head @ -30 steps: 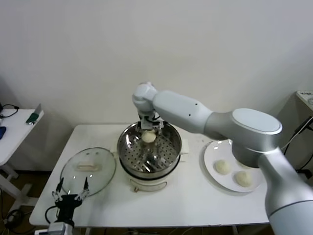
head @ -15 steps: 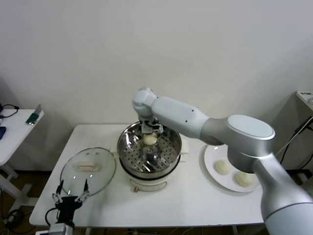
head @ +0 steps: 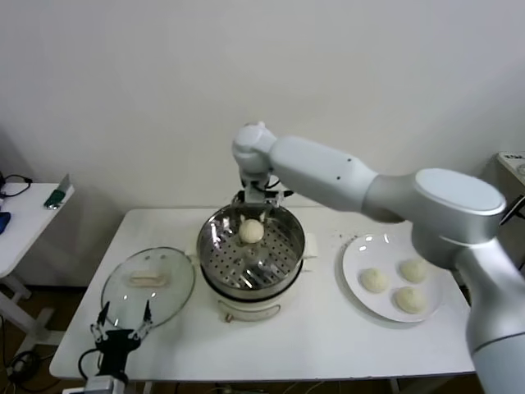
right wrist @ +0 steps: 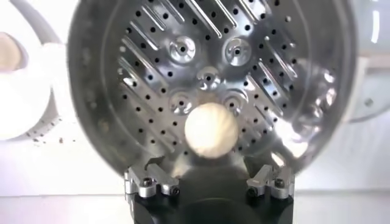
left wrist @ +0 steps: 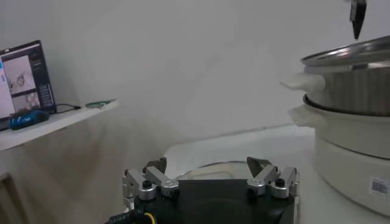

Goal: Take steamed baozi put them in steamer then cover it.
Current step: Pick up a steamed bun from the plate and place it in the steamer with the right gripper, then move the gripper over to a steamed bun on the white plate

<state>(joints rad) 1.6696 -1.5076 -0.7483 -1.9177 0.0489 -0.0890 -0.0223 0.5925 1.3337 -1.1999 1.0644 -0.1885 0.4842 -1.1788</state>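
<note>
The steamer [head: 205, 256] stands mid-table with one steamed baozi [head: 251, 231] lying loose on its perforated tray. My right gripper [head: 260, 207] hangs open just above the pot's far rim; in the right wrist view the right gripper [right wrist: 207, 168] has nothing between its fingers and the baozi [right wrist: 209, 129] rests below on the steamer's tray [right wrist: 207, 61]. Three more baozi [head: 373, 280] sit on a white plate [head: 353, 261] to the right. The cover [head: 148, 287] lies flat left of the pot. My left gripper [head: 121, 326] waits open at the table's front left, by the cover [left wrist: 207, 173].
A side table [head: 25, 217] with small items stands at the far left. The wall runs close behind the main table. In the left wrist view the steamer [left wrist: 353, 103] rises on the right.
My right gripper has opened, left the baozi on the steamer tray and lifted back toward the far rim. The left arm has not moved.
</note>
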